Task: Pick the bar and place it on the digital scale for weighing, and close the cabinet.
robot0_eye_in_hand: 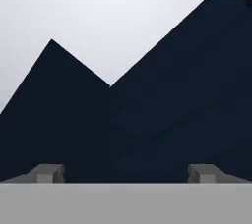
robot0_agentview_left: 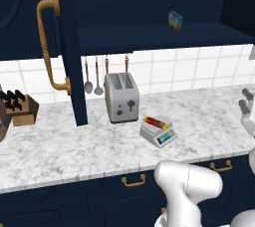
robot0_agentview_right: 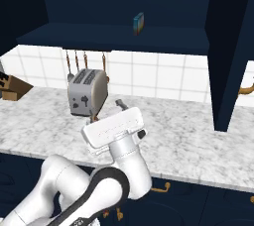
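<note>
Bar [robot0_agentview_left: 156, 122] lies flat on top of the digital scale [robot0_agentview_left: 159, 134], centre-right of the left base frame, on the marble bench [robot0_agentview_left: 60, 146], just right of and in front of the silver toaster [robot0_agentview_left: 121, 96]. Cabinet [robot0_agentview_left: 149, 34] stands open: one navy door [robot0_agentview_left: 69, 47] swung out at upper left with its curved brass handle [robot0_agentview_left: 49, 47], another door edge [robot0_agentview_right: 229, 51] at the right of the right base frame. Small blue multicoloured box [robot0_agentview_left: 175, 21] stands upright on the cabinet shelf. Utensils [robot0_agentview_left: 92, 76] hang on the tiled wall, knife block [robot0_agentview_left: 20, 107] at far left. Fingers [robot0_eye_in_hand: 126, 173] spread wide apart at the bottom of the hand frame, nothing between them, facing dark navy panels. In the right base frame the arm hides the scale.
</note>
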### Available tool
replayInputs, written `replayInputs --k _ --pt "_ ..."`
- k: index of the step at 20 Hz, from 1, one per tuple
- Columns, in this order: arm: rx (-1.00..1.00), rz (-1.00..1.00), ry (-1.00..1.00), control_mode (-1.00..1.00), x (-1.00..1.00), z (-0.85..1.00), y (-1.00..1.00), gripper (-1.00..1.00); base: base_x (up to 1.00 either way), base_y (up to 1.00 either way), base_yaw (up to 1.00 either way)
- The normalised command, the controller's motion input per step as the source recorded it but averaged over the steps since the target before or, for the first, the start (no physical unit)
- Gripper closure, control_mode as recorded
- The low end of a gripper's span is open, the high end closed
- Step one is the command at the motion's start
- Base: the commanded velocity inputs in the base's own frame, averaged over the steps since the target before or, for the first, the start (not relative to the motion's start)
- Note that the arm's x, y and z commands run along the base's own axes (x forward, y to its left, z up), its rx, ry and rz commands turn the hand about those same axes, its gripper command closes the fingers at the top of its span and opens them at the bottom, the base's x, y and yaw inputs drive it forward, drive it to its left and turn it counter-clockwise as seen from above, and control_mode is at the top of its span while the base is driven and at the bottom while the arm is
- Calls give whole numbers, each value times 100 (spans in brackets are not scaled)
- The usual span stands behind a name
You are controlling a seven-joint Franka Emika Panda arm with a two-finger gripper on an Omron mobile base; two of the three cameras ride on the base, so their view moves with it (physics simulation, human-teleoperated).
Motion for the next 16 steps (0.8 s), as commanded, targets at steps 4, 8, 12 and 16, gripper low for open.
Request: replayInputs --k 4,8,12,16 --pt "23 0 -33 -100 -50 43 -53 -100 0 0 0" --pt "19 0 -23 -100 -46 28 -48 -100 0 0 0" --pt "23 0 -13 -100 -48 20 -94 -100 0 0 0" --pt "13 -4 -2 -100 -70 48 -98 -100 0 0 0"
